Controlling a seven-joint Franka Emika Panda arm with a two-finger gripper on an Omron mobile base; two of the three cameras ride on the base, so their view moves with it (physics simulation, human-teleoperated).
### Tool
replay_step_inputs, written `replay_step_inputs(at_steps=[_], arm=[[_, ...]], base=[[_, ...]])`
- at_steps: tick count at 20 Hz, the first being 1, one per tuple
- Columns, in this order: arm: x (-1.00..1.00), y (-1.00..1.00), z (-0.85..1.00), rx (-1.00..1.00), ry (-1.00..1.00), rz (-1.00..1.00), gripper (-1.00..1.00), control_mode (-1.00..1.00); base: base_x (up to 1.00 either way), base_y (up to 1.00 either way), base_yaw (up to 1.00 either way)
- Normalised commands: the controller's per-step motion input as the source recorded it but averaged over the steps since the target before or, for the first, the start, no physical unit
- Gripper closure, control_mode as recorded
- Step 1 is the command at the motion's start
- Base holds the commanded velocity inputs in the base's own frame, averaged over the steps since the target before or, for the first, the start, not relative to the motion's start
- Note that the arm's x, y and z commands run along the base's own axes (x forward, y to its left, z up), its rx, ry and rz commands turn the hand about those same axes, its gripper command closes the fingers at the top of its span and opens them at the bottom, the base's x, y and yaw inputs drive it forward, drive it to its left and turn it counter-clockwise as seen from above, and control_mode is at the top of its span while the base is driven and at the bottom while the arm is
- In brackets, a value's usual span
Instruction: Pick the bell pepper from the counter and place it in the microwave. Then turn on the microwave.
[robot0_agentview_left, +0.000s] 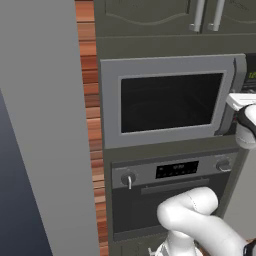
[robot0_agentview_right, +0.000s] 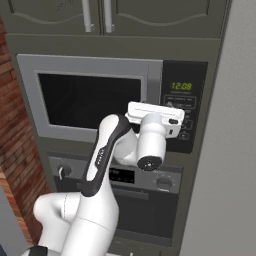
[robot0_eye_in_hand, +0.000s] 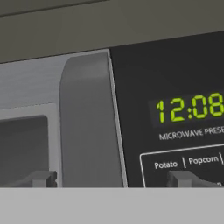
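1. Where seen low in the hand view, fingertips (robot0_eye_in_hand: 40, 178) spread wide with nothing between them: one before the right edge of the door's window, the other just under the Potato key (robot0_eye_in_hand: 166, 164).
2. Cannot tell whether either tip touches the surface in front of it.
3. Gripper (robot0_eye_in_hand: 113, 181) aimed straight at the seam between the door handle (robot0_eye_in_hand: 89, 122) and the keypad panel (robot0_eye_in_hand: 175, 74).
4. On the panel: green digits (robot0_eye_in_hand: 190, 108) reading 12:08 near its top edge, a line of small white lettering beneath, then the Potato key and a Popcorn key (robot0_eye_in_hand: 203, 159) side by side in a white outline.
5. From the right base view, hand held level and close in front of the panel's lower half, wrist hanging just below it, white arm bent up from the lower left.
6. Microwave (robot0_agentview_left: 112, 100) built into the dark cabinet column, door shut, handle running up its right edge next to the panel.
7. Window (robot0_agentview_left: 170, 102) dark; cannot tell what lies behind the glass.
8. Oven (robot0_agentview_left: 150, 197) directly under the microwave, with a knob (robot0_agentview_left: 128, 178) at the left end of its control strip and a small dark display in the middle.
9. Cabinet doors (robot0_agentview_right: 55, 15) with silver handles above the microwave's top edge.
10. Brick wall (robot0_agentview_left: 90, 100) strip just beside the column's left edge.
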Motion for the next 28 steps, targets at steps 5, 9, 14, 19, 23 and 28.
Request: replay_step_inputs(at_steps=[5, 9, 14, 19, 23, 28], arm=[[0.08, 0.0, 0.09, 0.01, 0.0, 0.01, -1.0, -1.0], [0.1, 0.0, 0.03, 0.0, 0.0, 0.0, -1.0, -1.0], [0.17, 0.0, 0.02, 0.0, 0.0, 0.0, -1.0, -1.0], [0.24, 0.0, 0.07, 0.02, 0.0, 0.01, -1.0, -1.0], [0.01, 0.02, 0.14, 0.01, -0.01, 0.03, -1.0, -1.0], [0.0, 0.0, 0.23, 0.0, -0.03, 0.03, -1.0, -1.0]], base=[[0.0, 0.0, 0.0], [0.0, 0.0, 0.0], [0.0, 0.0, 0.0], [0.0, 0.0, 0.0], [0.0, 0.0, 0.0], [0.0, 0.0, 0.0]])
